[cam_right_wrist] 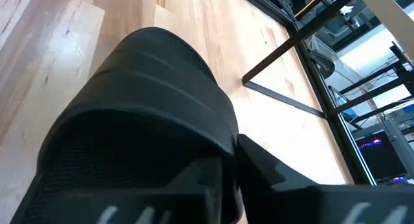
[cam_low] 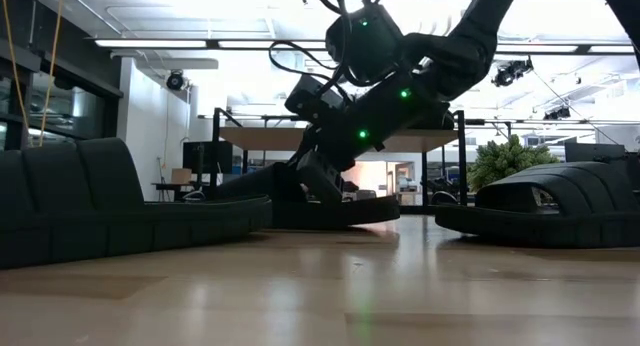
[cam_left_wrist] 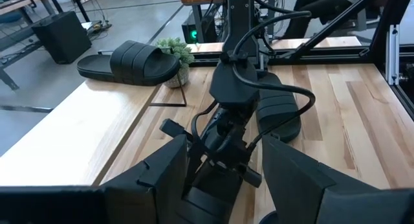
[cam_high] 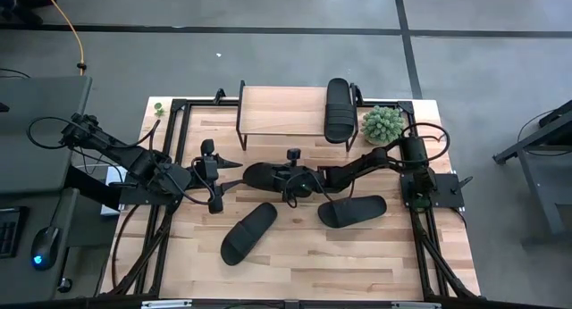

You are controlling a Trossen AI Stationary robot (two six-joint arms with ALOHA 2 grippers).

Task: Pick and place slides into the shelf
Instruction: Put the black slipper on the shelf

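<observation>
Non-task stuff only: light wood tabletop (cam_high: pixel 295 255) with a black frame (cam_high: pixel 179 112) round its edges. Small green potted plant (cam_high: pixel 382 123) sat at the table's back right corner; also visible in the low view (cam_low: pixel 510 161) and left wrist view (cam_left_wrist: pixel 173 50). Grey floor (cam_high: pixel 268 59) all round, crossed by dark lines. Yellow cable (cam_high: pixel 75 32) ran across the floor at upper left. Dark desk (cam_high: pixel 36 121) stood left of the table, a computer mouse (cam_high: pixel 42 246) lit blue beside it.

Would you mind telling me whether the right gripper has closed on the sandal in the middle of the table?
Shut on it: the right gripper sits at the middle sandal, with its strap filling the right wrist view.
</observation>
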